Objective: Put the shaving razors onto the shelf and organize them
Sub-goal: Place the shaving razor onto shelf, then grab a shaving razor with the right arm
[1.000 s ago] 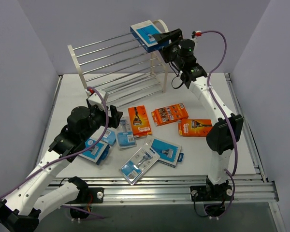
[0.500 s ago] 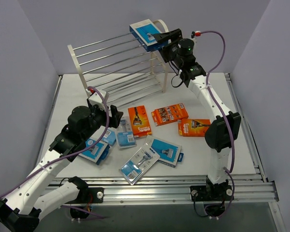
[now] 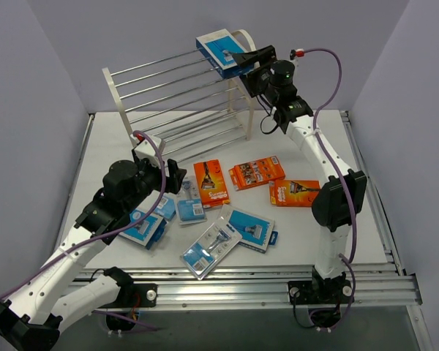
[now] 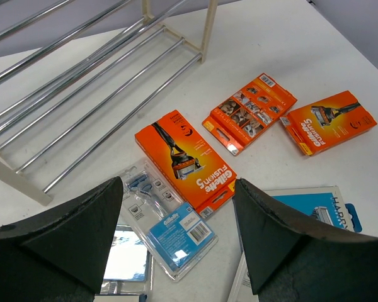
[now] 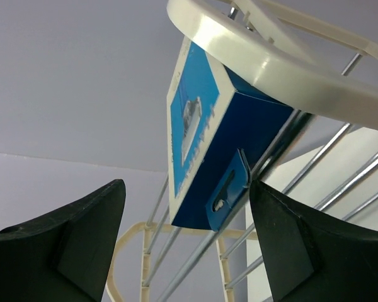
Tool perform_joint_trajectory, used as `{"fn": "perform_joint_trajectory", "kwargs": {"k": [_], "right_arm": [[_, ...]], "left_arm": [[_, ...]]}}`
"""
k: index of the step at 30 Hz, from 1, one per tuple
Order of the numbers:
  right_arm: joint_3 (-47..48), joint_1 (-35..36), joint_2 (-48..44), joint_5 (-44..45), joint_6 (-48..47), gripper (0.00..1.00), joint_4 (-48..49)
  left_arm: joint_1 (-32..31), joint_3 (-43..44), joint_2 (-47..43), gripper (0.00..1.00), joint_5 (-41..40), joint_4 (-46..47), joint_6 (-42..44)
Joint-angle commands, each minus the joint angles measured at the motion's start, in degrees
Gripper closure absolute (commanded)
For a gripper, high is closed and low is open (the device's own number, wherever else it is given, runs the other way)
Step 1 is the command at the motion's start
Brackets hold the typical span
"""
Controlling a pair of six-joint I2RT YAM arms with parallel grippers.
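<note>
Blue sits highest in what we see: one blue box point(image 3: 218, 51) lies on the top rods of the shelf point(image 3: 177, 93), at its right end, just beside the rounded end panel point(image 5: 252, 47). We find the right pincer point(image 3: 239, 58) up at that tier, its fingers point(image 5: 75, 245) spread wide to either side of the box and clamped on nothing. From the wrist we see the box's printed face and a hang tab at the end nearest the camera, with the box resting on the chrome rods. The left pincer point(image 4: 176, 185) hangs well above the white counter point(image 3: 117, 146), its two fingers apart as well, with nothing between them. On the counter in front of the shelf lie the other razors. Three orange packs point(image 3: 257, 172) lie right of centre, close together, the middle one back up and the others face up. Just beside the leftmost of them is a clear blister pack point(image 3: 192, 201) with a blue card. A second blister pack point(image 3: 211, 248) lies nearer the arms, against another blue box point(image 3: 250, 228) on its right. Further blue packs point(image 3: 146, 227) lie partly under the left arm; we cannot tell their kind.
</note>
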Motion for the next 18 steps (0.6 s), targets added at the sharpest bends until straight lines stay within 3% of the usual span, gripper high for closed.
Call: {"fn": "perform_joint_trajectory", "kwargs": {"k": [1,13,18], "right_arm": [[-3.1,-0.8,-6.3,-1.0,-1.2,0.25,2.3],[-16.9,-3.5,-19.0,-1.9,-4.0,0.21,4.2],[-26.2,-5.2,-25.6,-6.2,-8.2,0.21,3.1]], "left_arm": [[-0.2,2.7,-0.1,0.20,-0.3,-0.1,0.7],[-0.2,2.7,-0.5,0.20,-2.1,-0.4,1.6],[-0.2,2.8,-0.6,0.20,-3.9,-0.7,2.4]]}}
